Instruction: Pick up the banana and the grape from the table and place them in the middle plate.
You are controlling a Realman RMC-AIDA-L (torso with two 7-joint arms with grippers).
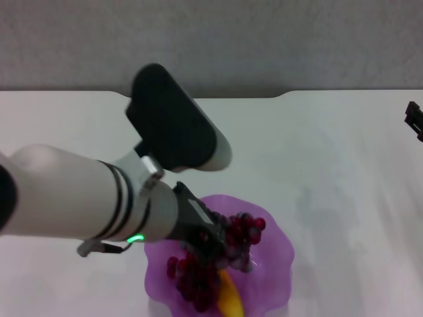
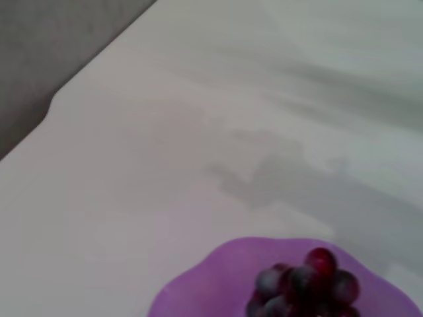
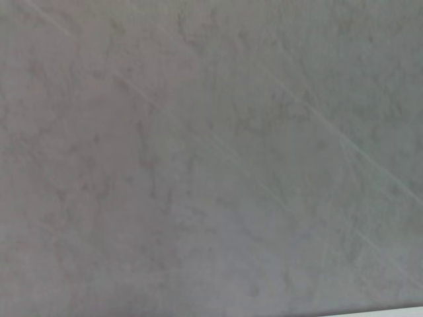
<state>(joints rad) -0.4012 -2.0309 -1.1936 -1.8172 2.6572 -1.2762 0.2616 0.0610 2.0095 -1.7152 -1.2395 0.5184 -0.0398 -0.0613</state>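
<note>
The left end effector [image 1: 210, 241] reaches into the middle plate [image 1: 277, 264], its fingers buried in the grape [image 1: 228, 247]; whether they grip cannot be told. The banana [image 1: 229, 295] lies in that plate under the bunch. The right end effector [image 1: 414, 120] sits parked over the desk [image 1: 330, 165], well away from the plate.

No readable text

No words, labels, brands, numbers or signs can be read on anything in any view; the only mark is a plain green light [image 1: 135, 238] on the left arm.
</note>
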